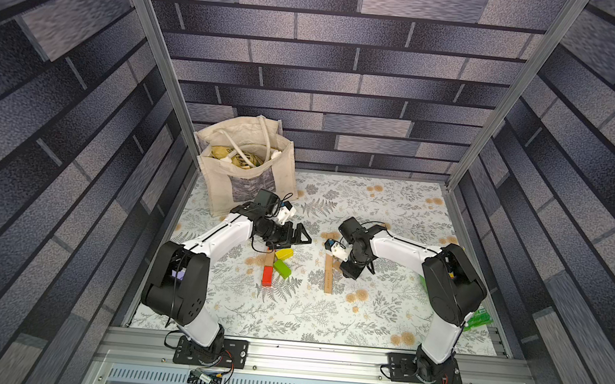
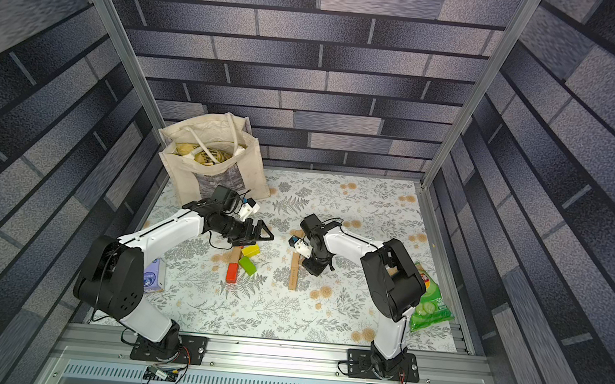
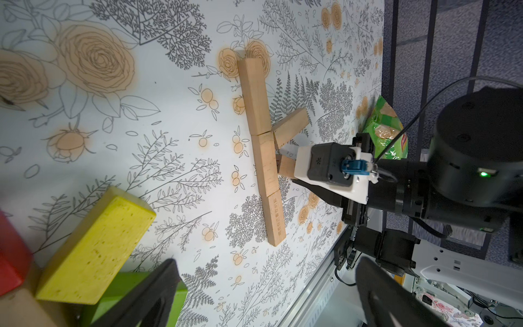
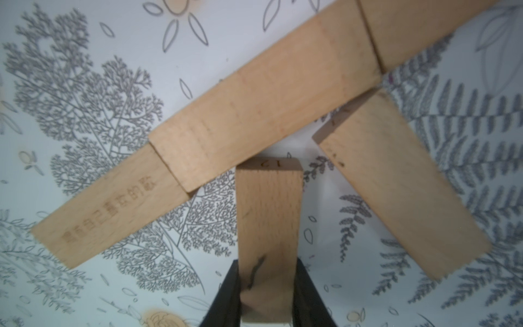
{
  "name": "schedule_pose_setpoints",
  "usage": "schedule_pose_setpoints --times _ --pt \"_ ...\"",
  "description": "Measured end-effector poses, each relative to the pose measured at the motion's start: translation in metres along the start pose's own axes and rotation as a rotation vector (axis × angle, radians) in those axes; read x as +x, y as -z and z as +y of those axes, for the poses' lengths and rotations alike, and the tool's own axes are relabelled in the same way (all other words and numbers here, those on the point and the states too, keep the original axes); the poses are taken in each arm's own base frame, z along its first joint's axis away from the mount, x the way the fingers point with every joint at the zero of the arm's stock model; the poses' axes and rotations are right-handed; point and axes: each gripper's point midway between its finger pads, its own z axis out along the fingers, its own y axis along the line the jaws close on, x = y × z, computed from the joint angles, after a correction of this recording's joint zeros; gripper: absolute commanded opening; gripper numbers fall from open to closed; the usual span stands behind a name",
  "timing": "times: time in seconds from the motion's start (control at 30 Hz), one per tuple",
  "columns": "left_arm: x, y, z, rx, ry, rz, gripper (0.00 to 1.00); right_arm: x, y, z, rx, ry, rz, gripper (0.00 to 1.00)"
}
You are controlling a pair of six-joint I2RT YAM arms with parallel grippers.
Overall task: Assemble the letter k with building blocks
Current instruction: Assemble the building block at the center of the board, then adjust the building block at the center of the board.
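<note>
The right gripper (image 4: 267, 286) is clenched on a tan block (image 4: 268, 215), with its jaws pinching the two narrow side faces near the outer end. The free end of this held block touches, or nearly touches, the long edge of the middle block (image 4: 263, 113) of the spine (image 1: 328, 278). In a top view the spine runs from 12 to 6 o'clock, and the gripper reaches it from the 3 o'clock side. One slanted block (image 4: 402, 192) already lies against that side. We take the held block to be the second branch of the letter k.

The left gripper (image 1: 304, 235) hangs released, jaws wide, above the yellow block (image 3: 96, 246), red block (image 1: 267, 275) and green block (image 1: 281, 269), at 9 o'clock of the spine.

We judge the blocks light, rigid and smooth. They lie loose on the table (image 1: 382, 321), so a sideways push would likely shift the spine. We recommend holding across the narrow faces, back from the joint, and opening the jaws without dragging.
</note>
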Motion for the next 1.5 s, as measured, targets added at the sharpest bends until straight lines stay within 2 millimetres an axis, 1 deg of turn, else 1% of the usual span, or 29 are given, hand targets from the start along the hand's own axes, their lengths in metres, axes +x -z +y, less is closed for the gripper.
schedule_pose_setpoints --times 0.27,0.33,0.47,0.53,0.63,0.7,0.77,0.83,0.9,0.93,1.0,1.07,1.13,1.17,1.27,1.33,1.37,1.4,1.43,1.5 --pt "0.000 0.000 0.000 -0.002 -0.001 -0.002 1.00 0.000 0.000 -0.003 0.007 -0.005 -0.002 0.30" --pt "0.000 0.000 0.000 -0.002 -0.001 -0.002 1.00 0.000 0.000 -0.005 0.011 -0.008 -0.001 0.37" --pt "0.000 0.000 0.000 -0.002 -0.001 -0.002 1.00 -0.002 0.000 -0.008 0.027 -0.004 -0.006 0.47" --pt "0.001 0.000 -0.001 -0.001 -0.004 0.001 1.00 -0.002 0.000 -0.011 0.040 -0.012 -0.008 0.54" --pt "0.004 -0.004 -0.001 -0.023 -0.013 0.009 1.00 -0.003 0.001 -0.015 0.061 -0.020 -0.015 0.59" --pt "0.009 -0.010 -0.002 -0.055 -0.029 0.022 1.00 -0.004 0.007 -0.016 0.079 -0.027 -0.037 0.61" --pt "0.017 -0.018 -0.005 -0.095 -0.058 0.040 1.00 -0.005 0.022 -0.017 0.109 -0.034 -0.078 0.62" --pt "0.024 -0.025 -0.007 -0.144 -0.077 0.054 0.99 -0.011 0.049 -0.018 0.150 -0.043 -0.150 0.62" --pt "0.029 -0.030 -0.010 -0.195 -0.091 0.059 0.94 -0.021 0.088 -0.021 0.205 -0.053 -0.267 0.64" --pt "0.030 -0.032 -0.011 -0.217 -0.098 0.058 0.90 -0.024 0.104 -0.022 0.229 -0.062 -0.315 0.66" --pt "0.030 -0.038 -0.013 -0.269 -0.103 0.051 0.71 -0.027 0.134 -0.024 0.273 -0.096 -0.401 0.69" --pt "0.028 -0.045 -0.014 -0.311 -0.099 0.043 0.63 -0.026 0.147 -0.025 0.290 -0.148 -0.438 0.69" --pt "0.027 -0.056 -0.010 -0.358 -0.083 0.041 0.54 -0.022 0.144 -0.025 0.279 -0.224 -0.427 0.68" --pt "0.027 -0.061 -0.007 -0.381 -0.074 0.041 0.50 -0.019 0.138 -0.026 0.267 -0.267 -0.406 0.67" --pt "0.029 -0.076 0.002 -0.443 -0.054 0.050 0.43 -0.007 0.114 -0.023 0.225 -0.405 -0.346 0.67" --pt "0.031 -0.087 0.006 -0.479 -0.044 0.056 0.40 0.011 0.093 -0.017 0.196 -0.495 -0.307 0.69" --pt "0.031 -0.092 0.008 -0.494 -0.038 0.057 0.38 0.023 0.082 -0.012 0.177 -0.543 -0.285 0.70" --pt "0.031 -0.096 0.010 -0.506 -0.035 0.058 0.37 0.032 0.075 -0.007 0.163 -0.579 -0.270 0.72" --pt "0.031 -0.101 0.011 -0.521 -0.029 0.058 0.36 0.042 0.069 -0.003 0.153 -0.616 -0.258 0.75" --pt "0.033 -0.108 0.011 -0.544 -0.023 0.056 0.35 0.054 0.066 0.002 0.143 -0.671 -0.263 0.78"
